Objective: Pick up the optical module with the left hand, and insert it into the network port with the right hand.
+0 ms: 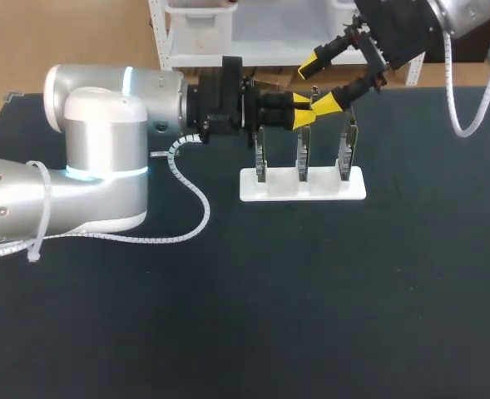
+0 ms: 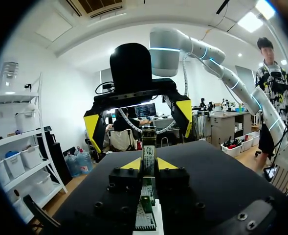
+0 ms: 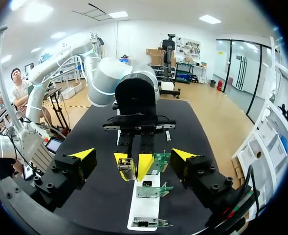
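Left gripper: reached in from the left side of the table, fingers clamped on the module from two sides, yellow tips close together.
Module: a narrow metal-cased piece with a label, sticking out past the left gripper's tips, held off the table above the stand.
Right gripper: came in from the far right corner, fingers spread wide apart with nothing gripped. In its own wrist view they stood on either side of the left gripper's tips and the module, clear of both.
Finger contact: in the head view one right fingertip lay just beside the left gripper's tips; whether they touched could not be told.
Stand: a white flat base on the table, under and just ahead of both grippers.
Boards: three small circuit boards stood upright in a row on the stand, the middle one nearest the module.
Table: black and matte.
Cable: a white spiral-wrapped lead looped from the left arm's wrist down over the table.
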Robot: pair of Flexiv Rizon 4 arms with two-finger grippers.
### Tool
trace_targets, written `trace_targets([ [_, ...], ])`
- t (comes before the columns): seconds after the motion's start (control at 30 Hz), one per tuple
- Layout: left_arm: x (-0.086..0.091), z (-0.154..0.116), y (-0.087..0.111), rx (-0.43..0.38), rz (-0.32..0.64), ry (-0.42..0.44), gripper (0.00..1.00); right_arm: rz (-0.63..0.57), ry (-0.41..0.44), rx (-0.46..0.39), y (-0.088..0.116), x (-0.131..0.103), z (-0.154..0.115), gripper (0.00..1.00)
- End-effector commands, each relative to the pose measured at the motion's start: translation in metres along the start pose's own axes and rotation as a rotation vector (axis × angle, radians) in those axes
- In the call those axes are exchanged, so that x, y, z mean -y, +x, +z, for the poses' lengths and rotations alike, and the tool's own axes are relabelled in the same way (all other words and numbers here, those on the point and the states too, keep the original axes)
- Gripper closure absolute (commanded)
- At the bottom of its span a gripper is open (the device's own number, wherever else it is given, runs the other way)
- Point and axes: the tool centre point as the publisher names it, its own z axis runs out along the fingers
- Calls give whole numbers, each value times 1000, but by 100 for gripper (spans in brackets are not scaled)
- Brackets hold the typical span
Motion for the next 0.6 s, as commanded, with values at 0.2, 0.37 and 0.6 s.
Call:
trace_targets([
  [0.2,3,0,1,3,4,-9,100,0,-2,1,0,1,0,23],
  [0.37,3,0,1,3,4,-9,100,0,-2,1,0,1,0,69],
  [0.6,3,0,1,3,4,-9,100,0,-2,1,0,1,0,100],
])
